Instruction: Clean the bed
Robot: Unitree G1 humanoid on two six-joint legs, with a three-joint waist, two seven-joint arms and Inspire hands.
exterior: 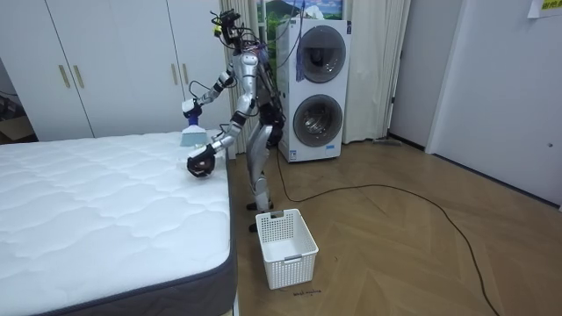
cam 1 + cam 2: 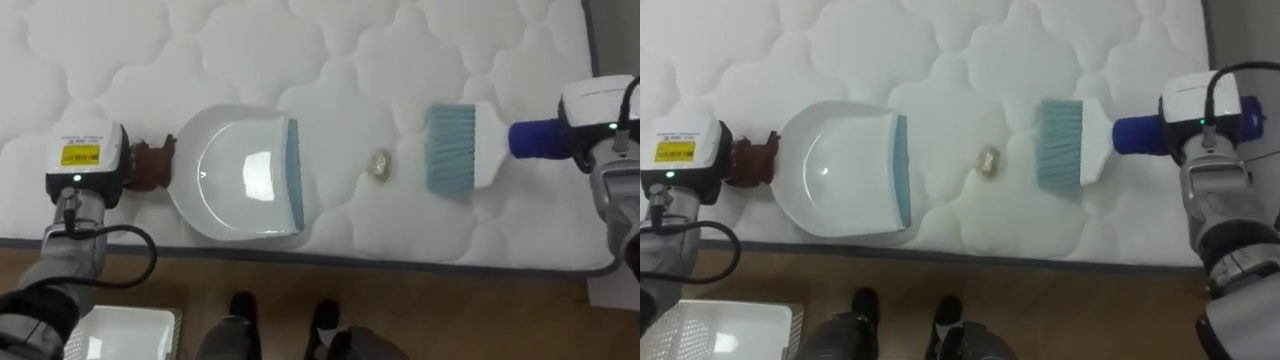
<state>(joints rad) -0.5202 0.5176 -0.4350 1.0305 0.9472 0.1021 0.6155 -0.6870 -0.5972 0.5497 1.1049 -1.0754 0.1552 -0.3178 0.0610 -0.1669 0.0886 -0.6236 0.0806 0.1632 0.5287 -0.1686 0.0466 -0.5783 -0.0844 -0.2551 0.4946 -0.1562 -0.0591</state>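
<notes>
**Dustpan and brush either side of a scrap on the bed**

In the left eye view, I am looking down on the white quilted mattress [image 2: 300,40] near its edge. My left hand [image 2: 150,165] is clamping its curled fingers round the handle of the white dustpan [image 2: 240,175], which is lying flat on the mattress with its blue-grey lip facing my right. My right hand [image 2: 578,140] is closed on the blue handle of the brush [image 2: 455,148], whose pale blue bristles are pointing toward the dustpan. A small pale crumpled scrap [image 2: 380,166] is lying on the mattress between lip and bristles, touching neither and nearer the bristles. Below the mattress edge, a white basket [image 2: 120,335] is sitting on the wooden floor by my left side.

The right eye view is giving the same layout, the scrap again sitting in the gap between the two tools.

In the room view, I am standing upright at the side of the bed, at its corner, with the basket on the floor by my feet. My left hand is holding the dustpan low at the bed's edge, and my right is holding the brush higher. I cannot tell whether the bristles are touching the mattress. Two stacked washing machines [image 1: 314,88] are standing behind me.
</notes>
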